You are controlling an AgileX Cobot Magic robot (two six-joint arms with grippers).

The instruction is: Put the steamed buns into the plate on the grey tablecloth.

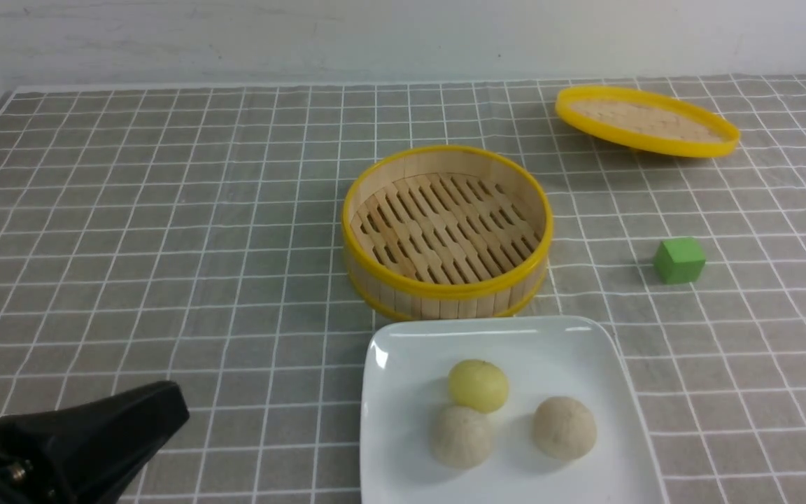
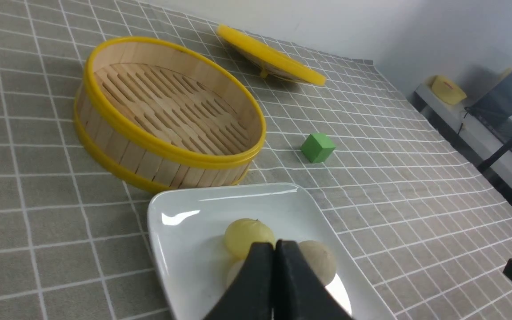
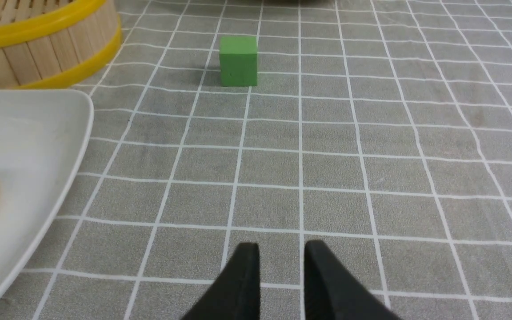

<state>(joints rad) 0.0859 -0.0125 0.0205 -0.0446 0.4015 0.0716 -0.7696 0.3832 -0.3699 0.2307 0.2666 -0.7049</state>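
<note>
While my left gripper (image 2: 274, 249) sits closed and empty, the three buns (image 1: 478, 385) lie just ahead on the plate (image 1: 585, 350); my right gripper (image 3: 281, 251) stands slightly parted, plate alongside.

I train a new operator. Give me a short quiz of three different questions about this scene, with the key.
1. True or false: the steamer still holds a bun.
2. How many buns lie in the plate? A) one B) two C) three
3. Fill in: the object on the cloth to the robot's right of the steamer, nearer than the lid, is a green ____.

Key
1. False. The steamer is empty.
2. C. The yellow-green bun and two pale buns are in it.
3. Cube.
</note>
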